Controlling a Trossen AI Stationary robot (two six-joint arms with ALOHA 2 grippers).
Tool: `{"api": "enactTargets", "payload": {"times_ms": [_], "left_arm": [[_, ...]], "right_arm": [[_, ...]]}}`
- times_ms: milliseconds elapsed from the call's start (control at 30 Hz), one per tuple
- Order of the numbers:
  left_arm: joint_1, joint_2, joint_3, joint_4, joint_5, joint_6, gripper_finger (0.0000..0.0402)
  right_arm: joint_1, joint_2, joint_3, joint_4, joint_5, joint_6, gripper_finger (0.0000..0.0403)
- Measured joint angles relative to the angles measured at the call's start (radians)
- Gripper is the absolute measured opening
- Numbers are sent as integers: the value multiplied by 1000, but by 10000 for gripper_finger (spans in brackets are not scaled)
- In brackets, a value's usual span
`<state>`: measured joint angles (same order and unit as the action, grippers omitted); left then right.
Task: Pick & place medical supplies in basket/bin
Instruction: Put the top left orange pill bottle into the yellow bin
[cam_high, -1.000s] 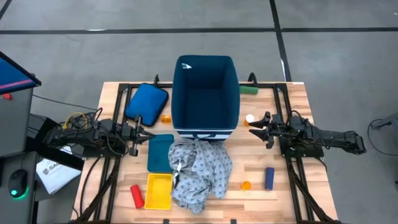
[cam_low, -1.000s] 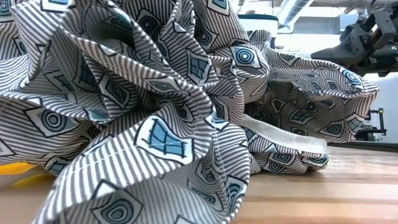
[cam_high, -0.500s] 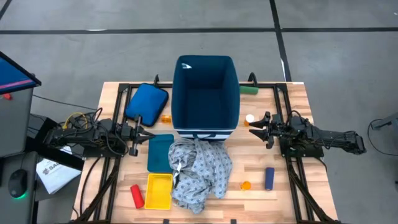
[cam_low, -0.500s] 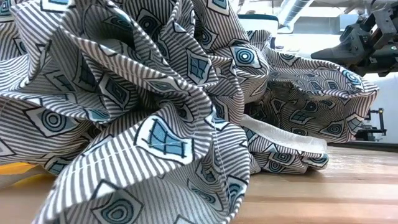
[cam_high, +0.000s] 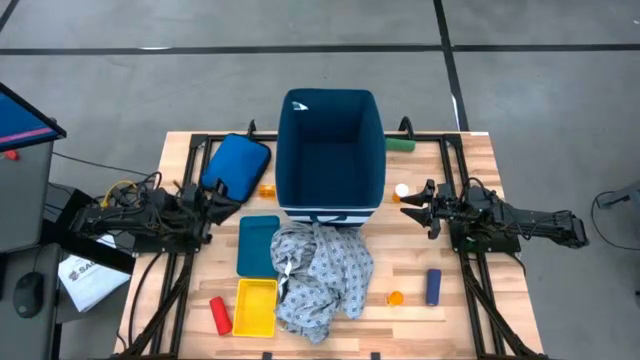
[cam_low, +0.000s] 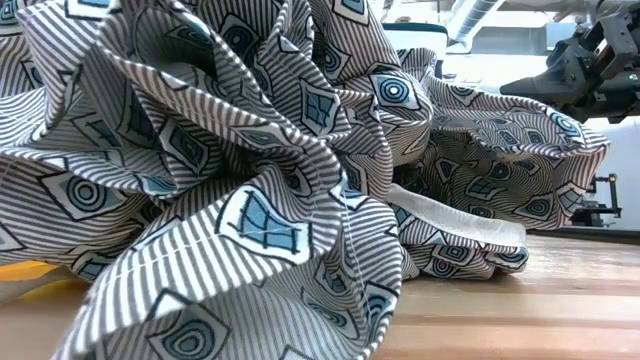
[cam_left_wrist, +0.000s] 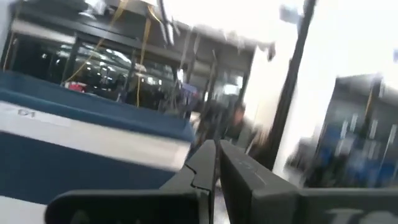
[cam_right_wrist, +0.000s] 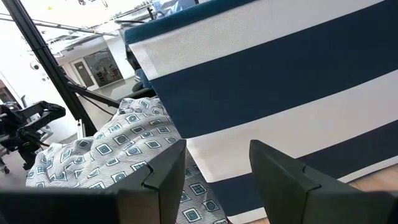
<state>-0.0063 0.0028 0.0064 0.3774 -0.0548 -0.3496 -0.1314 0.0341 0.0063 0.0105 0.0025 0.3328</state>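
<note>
- Hovering at the table's right side, the right gripper (cam_high: 408, 206) pointed toward the bin (cam_high: 330, 150), its fingers part open and holding nothing; in its wrist view the gap between them framed the bin's striped base.
- Well below its tips sat the white-capped bottle (cam_high: 401, 189), between gripper and bin wall. It looked upright, cap to the camera, so there was no long axis to line up on.
- Over on the left, the left gripper (cam_high: 222, 192) hung beside the pouch (cam_high: 236, 164), fingers pressed together and empty in the wrist view.
- Front and centre lay the gown (cam_high: 320, 270), heaped against the bin's base and trailing toward the table's front edge, roughly midway between the arms.
- Nothing showed inside the bin, so the job looked barely started.
- Best bet: the right arm was far nearer the bottle and needed to tip downward and descend well to straddle it.
- Risk: a finger nudging the bottle into the bin wall.
</note>
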Motion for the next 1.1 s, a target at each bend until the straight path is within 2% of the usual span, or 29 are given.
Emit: {"api": "enactTargets", "payload": {"times_ms": [100,167,333,467,533,633,800,967,1100], "left_arm": [[0,1,0,-11,-87,-279,11],[0,13,0,-52,-129,-392,11],[0,79,0,-86,-136,-420,11],[0,131,0,5,-133,-457,11],[0,153,0,77,-147,-443,11],[7,186,0,262,-249,-340,11],[8,229,0,501,-299,-332,11],[7,259,0,522,-359,-230,13],[7,292,24,517,-468,-123,35]], "right_arm": [[0,0,0,0,0,0,173],[0,0,0,0,0,0,173],[0,0,0,0,0,0,173],[0,0,0,0,0,0,173],[0,0,0,0,0,0,173],[0,0,0,0,0,0,173],[0,0,0,0,0,0,173],[0,0,0,0,0,0,173],[-1,0,0,0,1,0,173]]}}
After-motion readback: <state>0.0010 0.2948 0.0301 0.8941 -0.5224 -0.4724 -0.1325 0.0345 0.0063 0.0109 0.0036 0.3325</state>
